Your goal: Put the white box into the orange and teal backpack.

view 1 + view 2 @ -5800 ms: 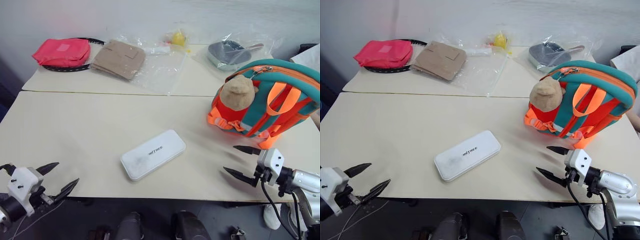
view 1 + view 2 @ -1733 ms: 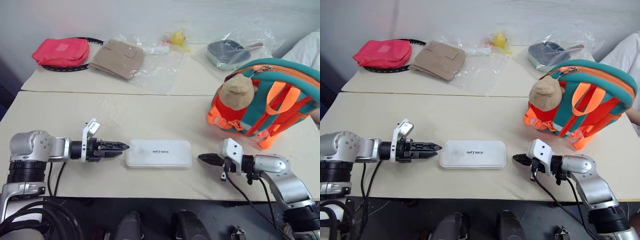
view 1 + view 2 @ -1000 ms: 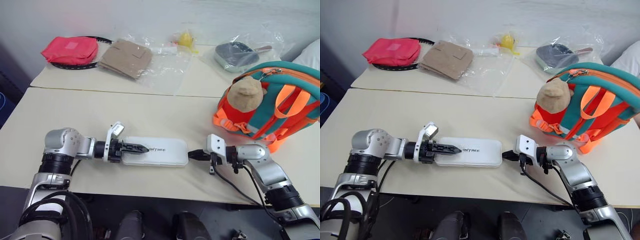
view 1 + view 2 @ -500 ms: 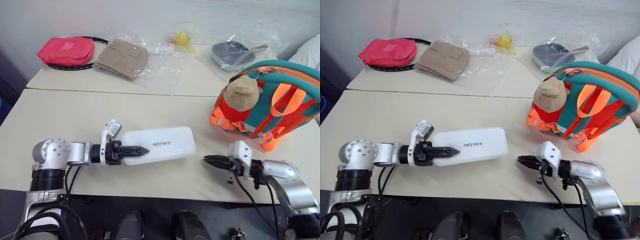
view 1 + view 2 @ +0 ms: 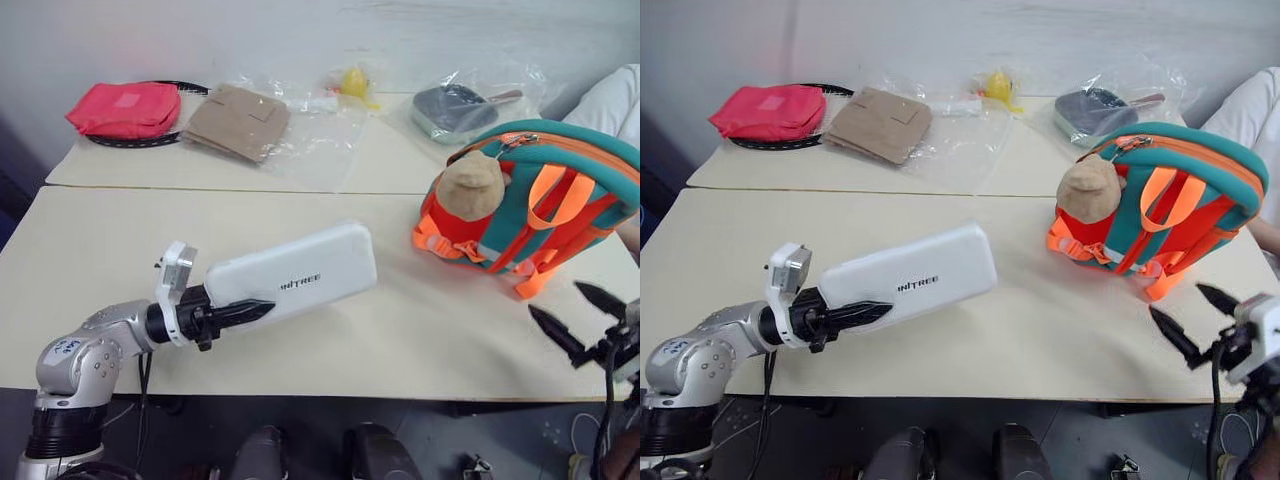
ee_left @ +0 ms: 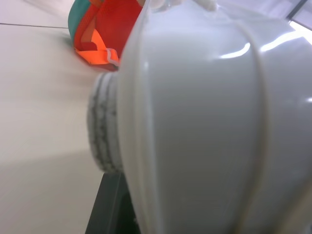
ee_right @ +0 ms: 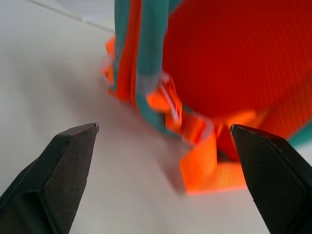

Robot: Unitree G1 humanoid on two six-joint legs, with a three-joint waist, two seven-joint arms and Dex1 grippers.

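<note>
Because the white box is long and flat, the left gripper pinches it by its near end, jaws pressed on that end, so the rest of the case cantilevers up and away over the near table, tilted and clear of the surface; that grip leaves the far end free to lead into an opening. At the near right edge of the table the right gripper hovers off the surface with its jaws spread wide and nothing between them, pointing toward the base of the orange and teal backpack; I judge it is placed to steady or open the bag. The backpack lies just beyond, on its side, its zipper apparently closed, a tan plush ball facing the box. On the far table, well apart, sit a pink-red pouch, a tan flat pouch and bagged items.
</note>
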